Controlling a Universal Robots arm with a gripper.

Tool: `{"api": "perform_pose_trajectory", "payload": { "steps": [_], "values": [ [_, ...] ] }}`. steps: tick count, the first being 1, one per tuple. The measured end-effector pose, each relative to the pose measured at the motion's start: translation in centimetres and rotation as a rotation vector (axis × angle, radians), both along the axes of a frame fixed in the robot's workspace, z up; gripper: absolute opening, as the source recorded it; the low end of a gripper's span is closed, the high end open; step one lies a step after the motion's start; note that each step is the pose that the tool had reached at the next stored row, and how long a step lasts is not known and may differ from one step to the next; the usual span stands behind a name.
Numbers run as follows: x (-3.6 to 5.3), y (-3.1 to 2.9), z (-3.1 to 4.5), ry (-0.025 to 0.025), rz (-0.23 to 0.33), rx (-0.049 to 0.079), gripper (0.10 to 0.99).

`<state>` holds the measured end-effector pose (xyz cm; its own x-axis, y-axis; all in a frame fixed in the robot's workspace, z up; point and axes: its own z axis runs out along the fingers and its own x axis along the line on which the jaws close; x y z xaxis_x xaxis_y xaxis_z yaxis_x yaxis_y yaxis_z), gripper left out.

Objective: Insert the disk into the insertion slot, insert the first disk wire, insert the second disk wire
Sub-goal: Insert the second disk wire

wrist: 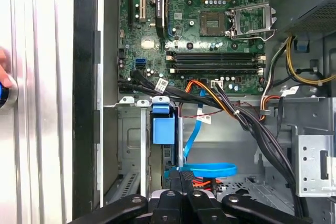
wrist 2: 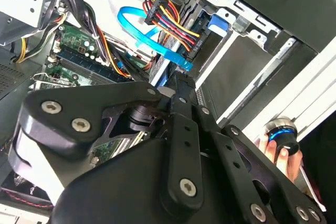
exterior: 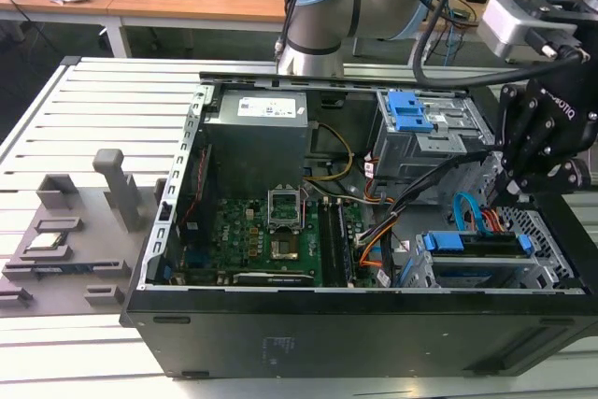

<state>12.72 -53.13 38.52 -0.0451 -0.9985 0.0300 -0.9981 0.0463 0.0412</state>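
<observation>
The disk (exterior: 478, 246) in its blue carrier (wrist: 163, 127) lies in the insertion slot (exterior: 540, 263), the perforated silver cage at the case's front corner on the exterior view's right. A blue flat disk wire (wrist 2: 137, 20) loops up from the disk's rear. My black gripper (wrist 2: 181, 83) hangs just over that rear with its fingers pressed together on the wire's connector end; the loop (wrist: 211, 169) shows right at the fingertips. A connector with red, yellow and black wires (wrist 2: 158, 7) sits beside it; whether it is plugged in is hidden.
A taller grey cage with a blue tab (exterior: 411, 114) stands behind the slot. Black cable bundles (wrist: 247, 124) cross between the motherboard (exterior: 271, 231) and the cage. A person's hand (wrist 2: 277, 148) holds a blue-ringed knob outside the case wall. Grey fixtures (exterior: 112, 184) stand on the table.
</observation>
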Motion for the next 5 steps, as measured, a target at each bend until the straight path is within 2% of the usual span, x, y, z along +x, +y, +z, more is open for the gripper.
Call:
{"api": "perform_pose_trajectory", "payload": {
  "steps": [5],
  "values": [
    [0.0,0.0,0.03,-0.0001,0.0,0.0,0.106]
  ]
}}
